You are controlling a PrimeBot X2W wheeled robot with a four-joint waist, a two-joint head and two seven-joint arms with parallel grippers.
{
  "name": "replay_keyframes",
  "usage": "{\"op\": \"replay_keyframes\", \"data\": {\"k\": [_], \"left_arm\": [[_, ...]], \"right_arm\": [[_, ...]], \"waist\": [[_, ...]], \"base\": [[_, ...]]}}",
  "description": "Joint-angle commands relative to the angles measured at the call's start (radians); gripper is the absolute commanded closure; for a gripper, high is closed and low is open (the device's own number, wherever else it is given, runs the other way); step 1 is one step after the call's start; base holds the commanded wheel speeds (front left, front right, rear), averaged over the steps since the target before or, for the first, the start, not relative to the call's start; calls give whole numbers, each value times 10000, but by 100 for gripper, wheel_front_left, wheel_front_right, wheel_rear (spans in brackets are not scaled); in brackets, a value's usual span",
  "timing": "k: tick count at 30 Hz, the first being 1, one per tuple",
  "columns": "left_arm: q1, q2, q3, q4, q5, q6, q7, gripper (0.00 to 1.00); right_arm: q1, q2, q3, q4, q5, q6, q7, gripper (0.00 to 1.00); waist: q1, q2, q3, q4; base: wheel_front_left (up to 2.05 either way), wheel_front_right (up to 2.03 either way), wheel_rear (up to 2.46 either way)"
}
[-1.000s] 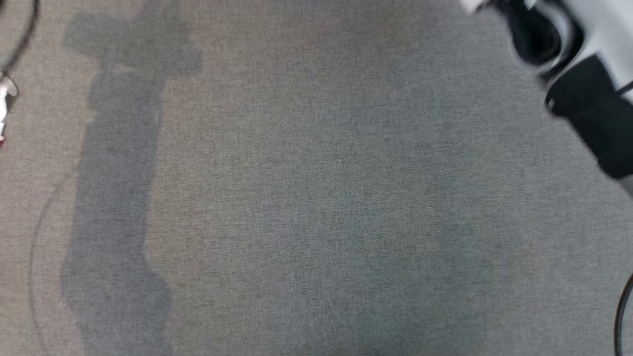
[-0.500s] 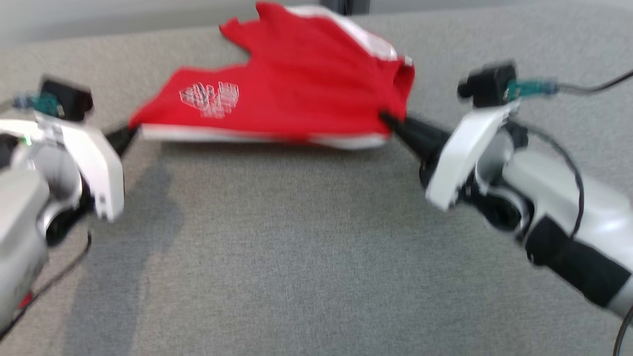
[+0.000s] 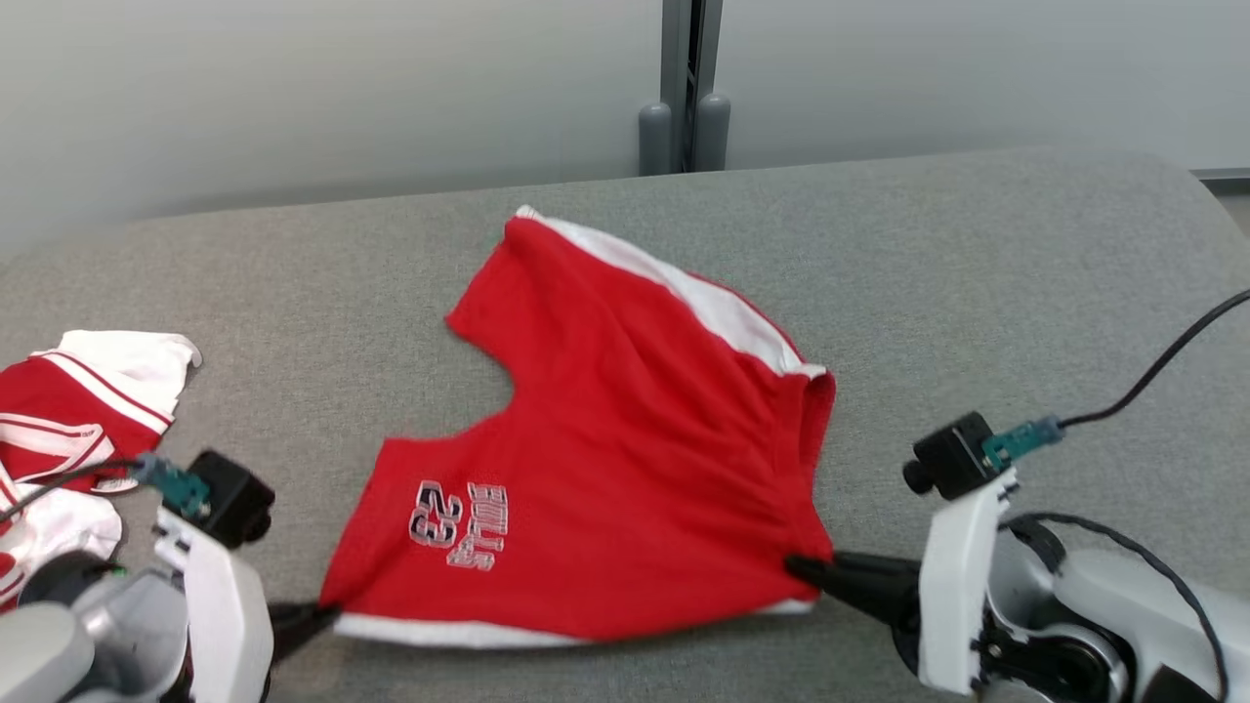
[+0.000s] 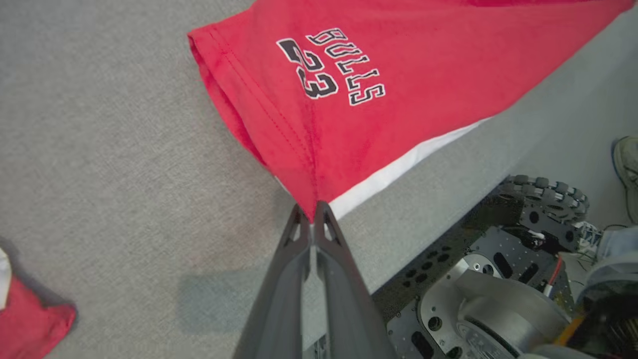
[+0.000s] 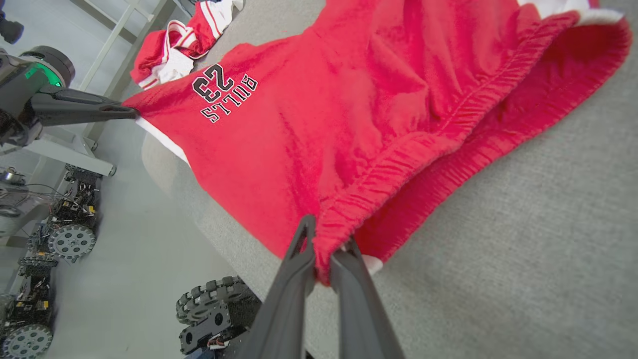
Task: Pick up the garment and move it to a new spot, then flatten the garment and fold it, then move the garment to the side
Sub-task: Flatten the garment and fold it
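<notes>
The garment [image 3: 605, 459] is a pair of red shorts with white side stripes and a "BULLS 23" print, spread on the grey table [image 3: 977, 293]. My left gripper [image 3: 317, 617] is shut on its near left hem corner; the left wrist view shows the fingers [image 4: 313, 212] pinching the red cloth [image 4: 398, 75]. My right gripper [image 3: 796, 566] is shut on the near right waistband corner, and in the right wrist view its tips [image 5: 324, 244] clamp the gathered elastic edge of the garment [image 5: 349, 114]. The left gripper [image 5: 132, 113] also appears there, at the far corner.
A second red-and-white garment [image 3: 68, 410] lies crumpled at the table's left end. A grey wall with a post [image 3: 684, 88] stands behind the table. The table's near edge runs just below both grippers, with the robot's wheeled base [image 4: 543, 199] and a shoe [image 4: 625, 169] beyond it.
The head camera has tilted up from bare table to the garment and the back wall. The garment, stretched between both shut grippers, now lies more spread on the table.
</notes>
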Motion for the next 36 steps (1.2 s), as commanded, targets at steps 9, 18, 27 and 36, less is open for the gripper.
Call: {"op": "replay_keyframes", "data": {"k": [9, 18, 27, 36], "left_arm": [[698, 1763, -74, -2883, -949, 1257, 977, 100], [-336, 1489, 369, -2314, -1389, 940, 1832, 100], [-2691, 266, 1006, 252, -1787, 433, 3823, 100], [-4610, -809, 1322, 2432, -1322, 115, 4601, 100]], "right_arm": [[768, -1297, -169, -1663, -67, 2, 968, 100], [453, -1023, -998, -1737, 334, 2, 1272, 100], [-556, -412, -1625, -1333, 1210, 2, 2239, 100], [-1480, 54, -2267, -645, 1194, 2, 2053, 100]], "waist": [[0, 0, -98, -287], [0, 0, 353, -509], [0, 0, 1214, -1098], [0, 0, 2154, -1683]], "base": [[0, 0, 0], [0, 0, 0], [0, 0, 0], [0, 0, 0]]}}
